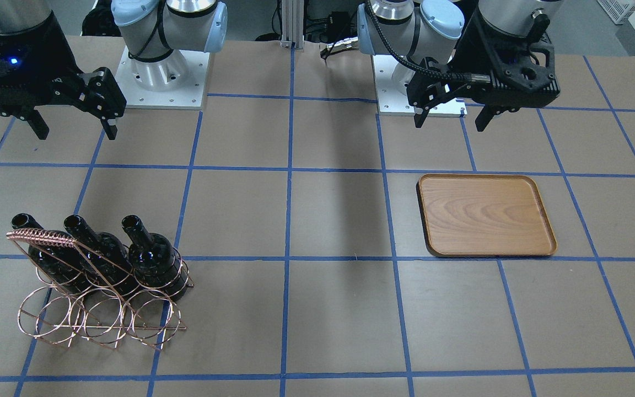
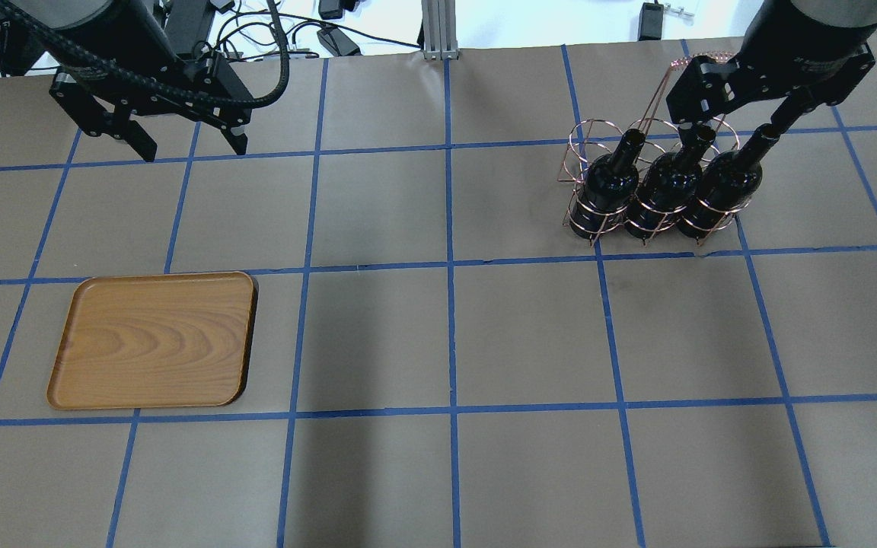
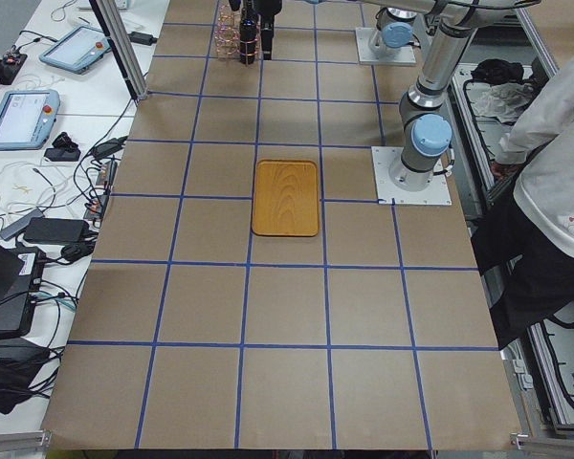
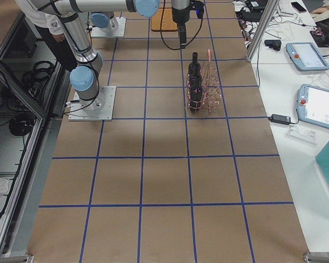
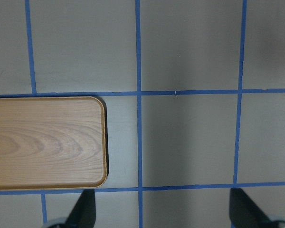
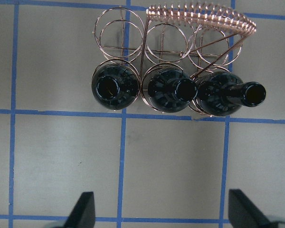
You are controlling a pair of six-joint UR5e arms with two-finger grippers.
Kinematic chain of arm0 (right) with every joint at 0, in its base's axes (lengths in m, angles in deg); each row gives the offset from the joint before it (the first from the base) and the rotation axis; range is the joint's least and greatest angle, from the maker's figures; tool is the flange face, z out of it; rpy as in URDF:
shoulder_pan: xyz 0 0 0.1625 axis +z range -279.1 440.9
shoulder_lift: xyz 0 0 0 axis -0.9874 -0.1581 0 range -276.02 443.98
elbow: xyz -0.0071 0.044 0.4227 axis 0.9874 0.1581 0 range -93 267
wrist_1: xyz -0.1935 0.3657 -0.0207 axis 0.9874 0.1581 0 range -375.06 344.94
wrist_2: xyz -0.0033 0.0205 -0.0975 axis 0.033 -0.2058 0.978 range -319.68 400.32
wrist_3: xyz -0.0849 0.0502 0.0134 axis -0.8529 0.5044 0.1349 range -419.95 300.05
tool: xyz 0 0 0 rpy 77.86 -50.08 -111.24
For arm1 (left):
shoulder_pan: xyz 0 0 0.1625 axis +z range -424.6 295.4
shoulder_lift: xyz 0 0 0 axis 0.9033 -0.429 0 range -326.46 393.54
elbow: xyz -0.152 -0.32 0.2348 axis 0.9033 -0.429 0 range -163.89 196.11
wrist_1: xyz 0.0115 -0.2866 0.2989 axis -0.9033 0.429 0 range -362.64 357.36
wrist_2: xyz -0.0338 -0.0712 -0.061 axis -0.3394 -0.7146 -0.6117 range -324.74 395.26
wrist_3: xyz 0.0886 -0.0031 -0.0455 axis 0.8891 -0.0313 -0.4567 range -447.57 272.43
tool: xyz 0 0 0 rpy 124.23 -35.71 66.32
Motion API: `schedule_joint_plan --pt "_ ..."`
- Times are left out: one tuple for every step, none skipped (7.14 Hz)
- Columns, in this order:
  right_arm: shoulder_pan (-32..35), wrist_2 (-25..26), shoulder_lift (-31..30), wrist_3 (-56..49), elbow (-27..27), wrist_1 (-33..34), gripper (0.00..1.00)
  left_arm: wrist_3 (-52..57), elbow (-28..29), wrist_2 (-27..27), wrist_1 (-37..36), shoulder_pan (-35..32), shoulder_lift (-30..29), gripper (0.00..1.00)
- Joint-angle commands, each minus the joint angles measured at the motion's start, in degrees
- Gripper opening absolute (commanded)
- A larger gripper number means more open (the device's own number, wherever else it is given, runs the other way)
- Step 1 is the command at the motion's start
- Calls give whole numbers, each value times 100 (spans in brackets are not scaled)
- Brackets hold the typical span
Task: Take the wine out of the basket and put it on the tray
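Three near-black wine bottles [image 1: 155, 259] [image 2: 610, 183] stand side by side in the copper wire basket [image 1: 91, 320] [image 2: 583, 133], in its row of rings nearer the robot. In the right wrist view the bottles [image 6: 168, 90] and the basket [image 6: 118, 28] show from above. My right gripper [image 1: 76, 132] [image 2: 731, 125] [image 6: 164, 213] is open and empty, high above the table just on the robot's side of the bottles. The wooden tray [image 1: 485, 215] [image 2: 153, 339] [image 5: 42, 142] lies empty. My left gripper [image 1: 450, 124] [image 2: 193, 150] [image 5: 164, 213] is open and empty, high, beside the tray, toward the table's middle.
The table is brown paper with a grid of blue tape lines [image 2: 450, 266]. Both arm bases [image 1: 163, 77] stand at the robot's edge. Tablets and cables [image 3: 29, 115] lie on a side bench beyond the far edge. A person [image 3: 555, 191] stands by the robot.
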State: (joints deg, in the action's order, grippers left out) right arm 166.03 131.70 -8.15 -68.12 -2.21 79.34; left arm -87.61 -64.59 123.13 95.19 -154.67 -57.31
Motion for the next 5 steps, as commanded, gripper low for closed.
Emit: schedule_joint_plan --pt "-4 -41 351 -27 -26 385 100 13 -7 -24 -227 -1 -81 100" --pt "-4 -33 580 -44 -35 682 100 13 -16 -7 -229 -10 -47 100" --pt "4 -33 713 -105 -44 772 100 13 -51 19 -255 -2 -20 100" --pt "-4 -33 871 -167 -44 990 99 -4 -68 237 -238 -2 6 100" --pt "4 -50 959 -490 -53 1106 92 -31 -69 344 -229 -2 15 100"
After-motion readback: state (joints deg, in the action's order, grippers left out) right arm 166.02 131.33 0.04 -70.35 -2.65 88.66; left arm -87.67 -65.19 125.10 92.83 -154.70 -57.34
